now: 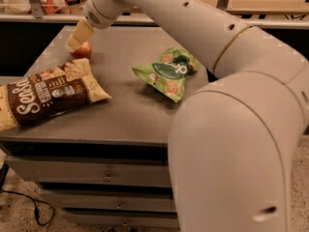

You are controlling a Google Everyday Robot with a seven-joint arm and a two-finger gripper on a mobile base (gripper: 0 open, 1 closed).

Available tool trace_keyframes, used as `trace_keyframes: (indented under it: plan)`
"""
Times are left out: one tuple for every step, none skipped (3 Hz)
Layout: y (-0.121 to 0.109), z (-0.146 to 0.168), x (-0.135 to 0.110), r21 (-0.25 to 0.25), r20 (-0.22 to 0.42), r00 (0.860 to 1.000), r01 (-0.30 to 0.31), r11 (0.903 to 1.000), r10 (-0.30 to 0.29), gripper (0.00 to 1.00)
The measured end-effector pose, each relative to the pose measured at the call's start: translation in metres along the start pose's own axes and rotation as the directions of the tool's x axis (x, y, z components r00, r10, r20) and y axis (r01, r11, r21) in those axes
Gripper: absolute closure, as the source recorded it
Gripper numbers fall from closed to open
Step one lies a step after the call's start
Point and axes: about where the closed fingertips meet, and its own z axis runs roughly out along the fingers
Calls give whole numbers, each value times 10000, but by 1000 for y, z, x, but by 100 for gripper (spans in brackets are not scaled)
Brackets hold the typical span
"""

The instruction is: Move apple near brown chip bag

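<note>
The small red apple (83, 50) sits on the grey cabinet top (125, 105) at the far left, just behind the top end of the brown chip bag (46, 94). The bag lies flat along the left front, with white cursive lettering facing up. My gripper (76, 38) hangs right over the apple, its tan fingertips still some way above the apple's left top. My white arm reaches in from the right foreground and hides the cabinet's right side.
A smaller green chip bag (169, 73) lies crumpled at the middle of the top. Drawers (104, 175) run below the front edge. A shelf with clutter (43, 1) stands behind the cabinet. A black cable (29, 204) lies on the floor.
</note>
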Motion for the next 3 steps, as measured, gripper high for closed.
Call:
trace_keyframes:
  plan:
    - [3, 27, -4, -333, -345, 9994, 79, 9994, -91, 0]
    - [3, 54, -5, -478, -461, 9989, 100, 9988, -122, 0]
    - [0, 77, -3, -372, -304, 9995, 79, 9993, -90, 0]
